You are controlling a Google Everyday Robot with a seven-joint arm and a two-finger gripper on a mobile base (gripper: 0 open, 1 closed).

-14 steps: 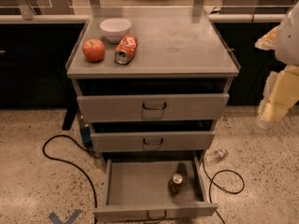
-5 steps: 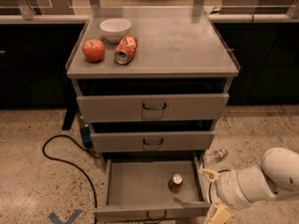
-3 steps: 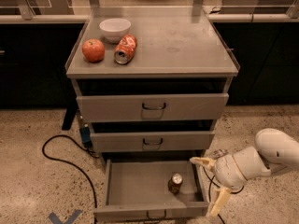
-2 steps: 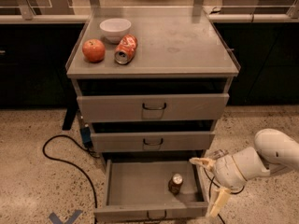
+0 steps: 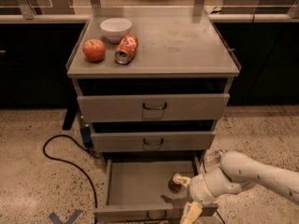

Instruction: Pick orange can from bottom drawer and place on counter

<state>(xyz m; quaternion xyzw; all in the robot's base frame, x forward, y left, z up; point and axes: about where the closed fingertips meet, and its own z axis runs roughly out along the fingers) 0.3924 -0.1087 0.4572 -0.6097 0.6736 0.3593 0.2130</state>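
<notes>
The orange can (image 5: 174, 185) stands upright in the open bottom drawer (image 5: 140, 185), toward its right side. My gripper (image 5: 186, 196) reaches in from the right, low over the drawer's right front corner. It is open: one pale finger (image 5: 181, 178) lies against the can's upper right, and the other finger (image 5: 191, 212) hangs in front of the drawer's front panel. The can is not held. The grey counter (image 5: 182, 38) is the cabinet's top.
On the counter's left stand a red apple (image 5: 94, 50), a white bowl (image 5: 116, 28) and a dented orange-red can (image 5: 126, 48) on its side. Two upper drawers (image 5: 154, 107) stand slightly open. A black cable (image 5: 58, 152) loops on the floor at left.
My arm came down from the upper right to the drawer's right side. Over the last second the gripper has moved left and down, up to the can. The can has not moved.
</notes>
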